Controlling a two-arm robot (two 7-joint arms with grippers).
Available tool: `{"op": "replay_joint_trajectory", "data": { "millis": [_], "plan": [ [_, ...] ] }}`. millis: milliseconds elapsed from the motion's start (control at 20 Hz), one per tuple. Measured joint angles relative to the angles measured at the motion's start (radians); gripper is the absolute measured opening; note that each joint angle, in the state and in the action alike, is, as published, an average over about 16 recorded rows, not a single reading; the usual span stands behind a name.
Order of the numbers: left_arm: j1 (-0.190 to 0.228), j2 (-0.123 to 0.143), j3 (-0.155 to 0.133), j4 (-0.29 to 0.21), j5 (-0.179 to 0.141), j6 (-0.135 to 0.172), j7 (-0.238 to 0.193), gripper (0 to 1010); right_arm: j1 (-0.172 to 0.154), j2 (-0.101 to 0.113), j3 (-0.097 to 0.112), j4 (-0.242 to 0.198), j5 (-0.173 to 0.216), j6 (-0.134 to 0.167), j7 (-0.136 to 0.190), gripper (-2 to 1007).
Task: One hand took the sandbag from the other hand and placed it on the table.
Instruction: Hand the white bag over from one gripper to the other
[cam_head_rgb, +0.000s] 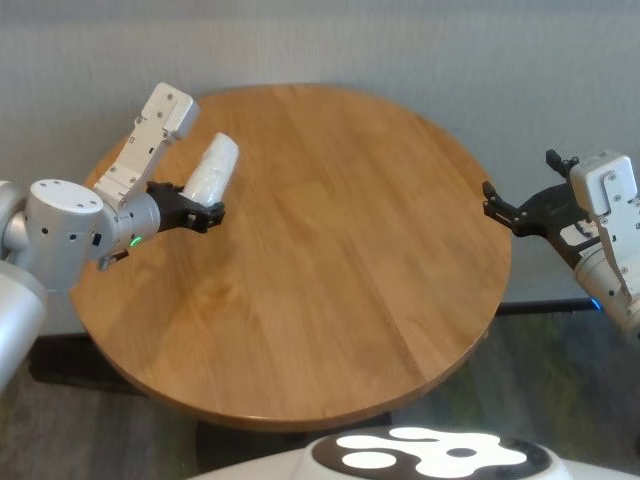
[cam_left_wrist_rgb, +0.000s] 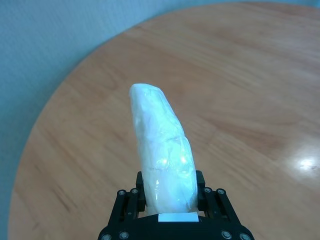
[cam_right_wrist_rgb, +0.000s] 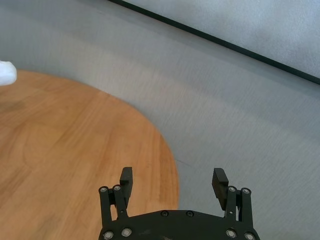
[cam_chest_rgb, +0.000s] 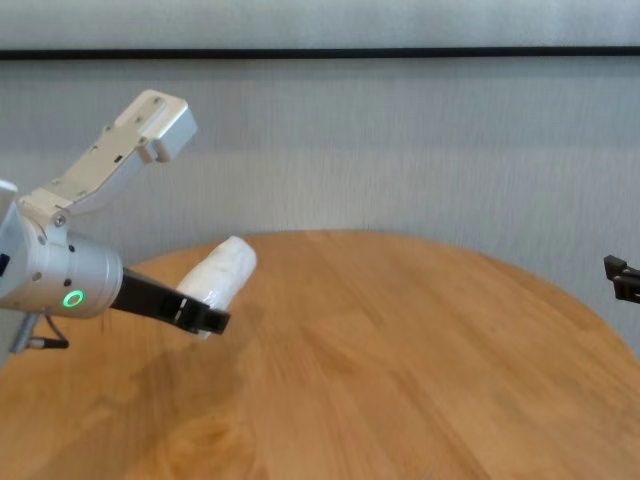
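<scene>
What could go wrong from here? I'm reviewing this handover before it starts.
1. The left gripper clamps only the near end of the small white pillow-shaped sandbag in clear plastic, held above the round honey-brown wooden table; the slick wrap might slip out.
2. The open right gripper waits off the table's far right edge, so a misaligned approach could knock the bag's free end.

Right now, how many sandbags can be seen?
1. The sandbag is held in the left tool above the table's left side; none lies on the tabletop.
</scene>
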Motion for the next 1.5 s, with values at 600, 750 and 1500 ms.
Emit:
{"op": "replay_joint_trajectory", "data": {
  "millis": [600,750,1500],
  "plan": [
    [-0.010,0.015,0.012,-0.060,0.019,-0.124,-0.118,579,0.000,0.000,0.000,0.000,0.000,0.000,0.000,1002],
    [-0.013,0.017,0.019,-0.076,0.020,-0.158,-0.149,579,0.000,0.000,0.000,0.000,0.000,0.000,0.000,1002],
    [-0.003,0.033,0.031,-0.117,-0.056,-0.378,-0.295,579,0.000,0.000,0.000,0.000,0.000,0.000,0.000,1002]
  ]
}}
